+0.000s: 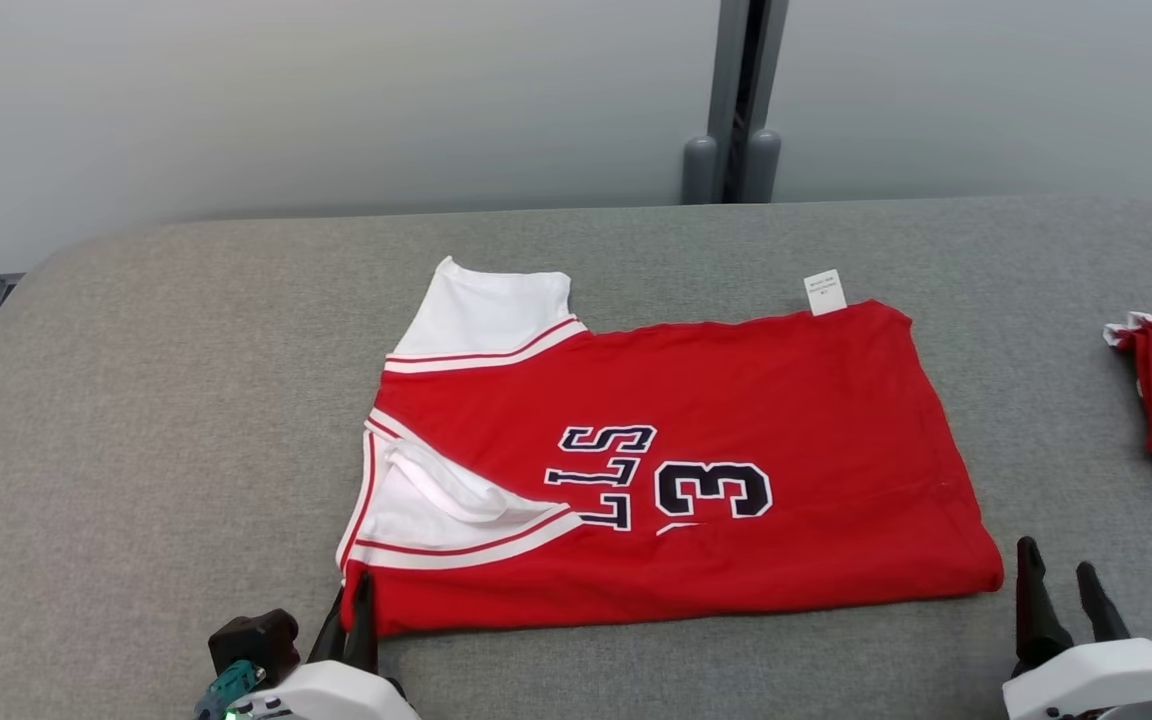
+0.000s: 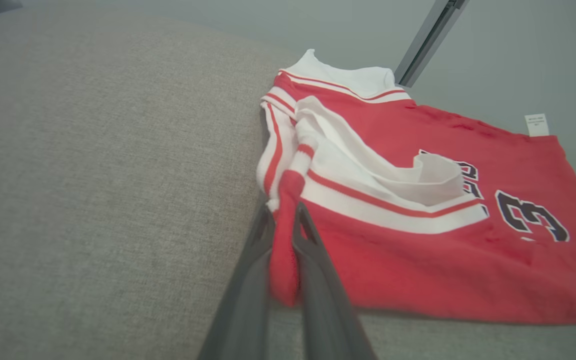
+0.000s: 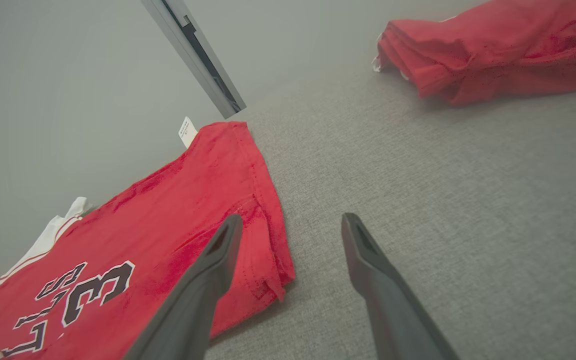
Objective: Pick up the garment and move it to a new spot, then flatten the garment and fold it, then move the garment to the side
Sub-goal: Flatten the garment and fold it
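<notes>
The garment (image 1: 786, 400) is matt red cloth, finely textured, with white cloth trim and flat printed numerals. Its tag (image 1: 824, 292) looks like paper. The table (image 1: 186, 400) is covered in coarse grey woven fabric. The left gripper (image 1: 360, 592) and right gripper (image 1: 1058, 572) have dark matt plastic fingers and smooth, faintly glossy white housings. The far post (image 1: 736, 100) is smooth and grey.

Grey cloth-covered table (image 1: 136, 450) before a pale wall (image 1: 336, 100) with metal post (image 1: 733, 90)

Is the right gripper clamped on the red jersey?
No: the right gripper stands open, both fingers just beside a corner of the red jersey, over the grey tabletop.
</notes>
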